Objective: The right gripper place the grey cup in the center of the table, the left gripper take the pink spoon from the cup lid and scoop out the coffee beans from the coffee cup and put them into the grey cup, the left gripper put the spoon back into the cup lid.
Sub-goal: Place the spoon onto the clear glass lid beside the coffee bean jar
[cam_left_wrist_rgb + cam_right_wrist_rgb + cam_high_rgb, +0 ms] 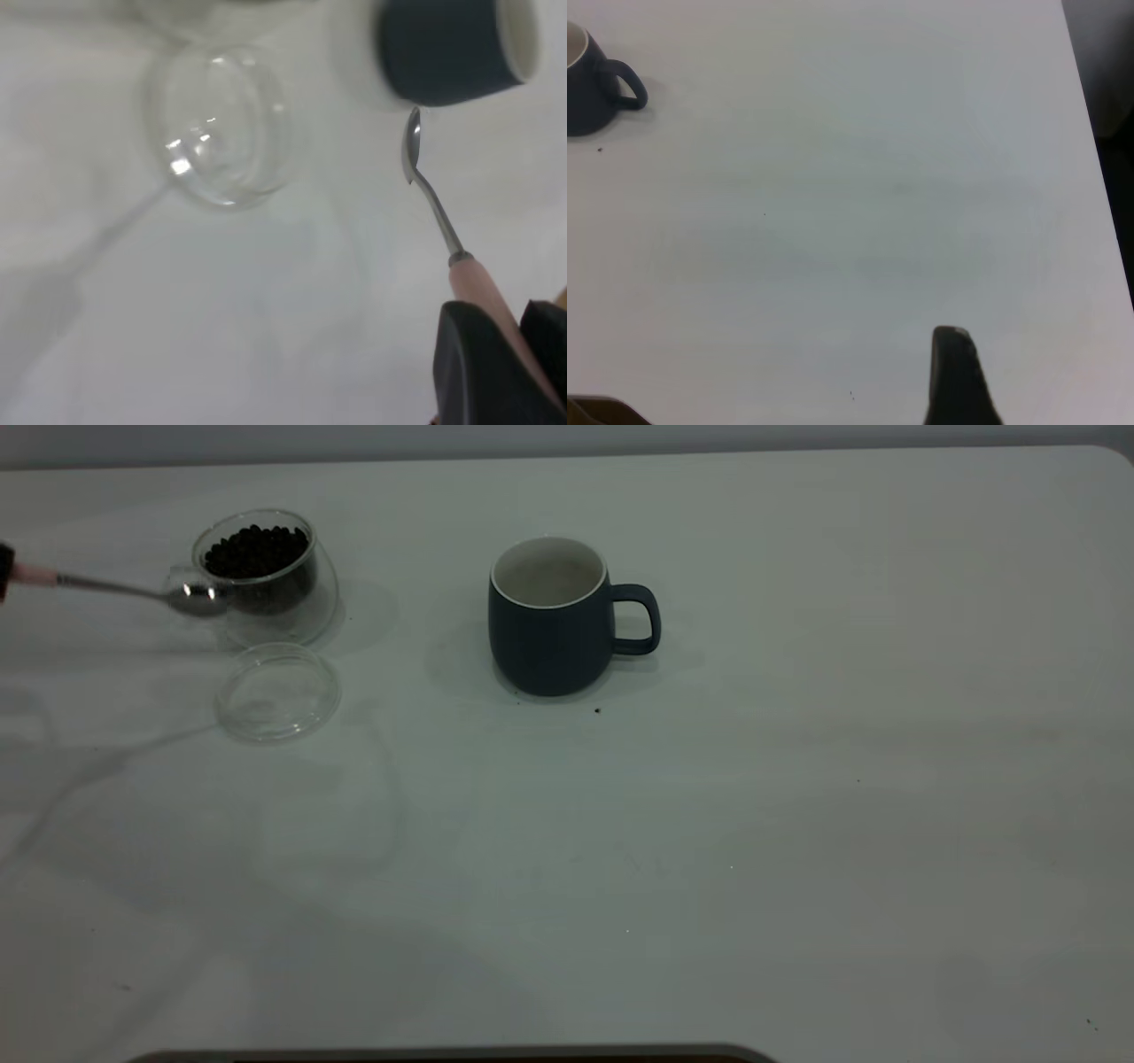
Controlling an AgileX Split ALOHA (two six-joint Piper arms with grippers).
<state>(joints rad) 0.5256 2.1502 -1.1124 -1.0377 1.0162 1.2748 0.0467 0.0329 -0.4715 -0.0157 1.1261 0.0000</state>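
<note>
The grey cup [549, 615] stands upright near the table's middle, handle to the right, and also shows in the left wrist view [452, 49]. At the left, the glass coffee cup [261, 571] stands upright, full of dark beans. The clear cup lid [277, 691] lies flat in front of it with nothing on it. My left gripper [514, 354] is shut on the pink spoon [430, 190] by its pink handle. The spoon's metal bowl [197, 598] hovers beside the coffee cup's left wall and looks empty. My right gripper [780, 403] is open over bare table, one finger [955, 372] showing.
A few dark specks lie on the white table [797, 824] just in front of the grey cup. The table's right edge [1090, 133] runs close to my right gripper. A dark strip [452, 1056] lines the near edge.
</note>
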